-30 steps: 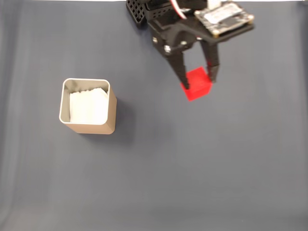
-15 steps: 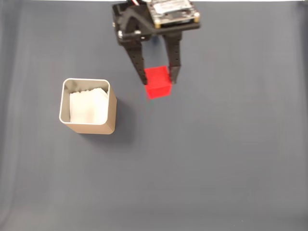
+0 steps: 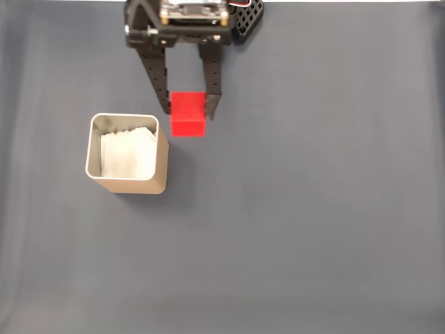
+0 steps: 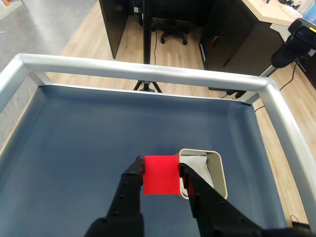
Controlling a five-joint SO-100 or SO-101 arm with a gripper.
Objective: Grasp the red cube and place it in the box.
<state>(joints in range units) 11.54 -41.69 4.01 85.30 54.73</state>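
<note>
We see the dark blue counter point(image 3: 313, 229) carrying the box point(image 3: 158, 182), open side up so it can take a drop. Our claw point(image 3: 188, 111) is clamped on the red cube point(image 3: 188, 115), held just beside the box's rim, not yet over its opening.

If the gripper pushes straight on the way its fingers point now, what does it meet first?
Probably bare blue mat: the gripper, holding the red cube, points just past the box; depth is unclear.
</note>
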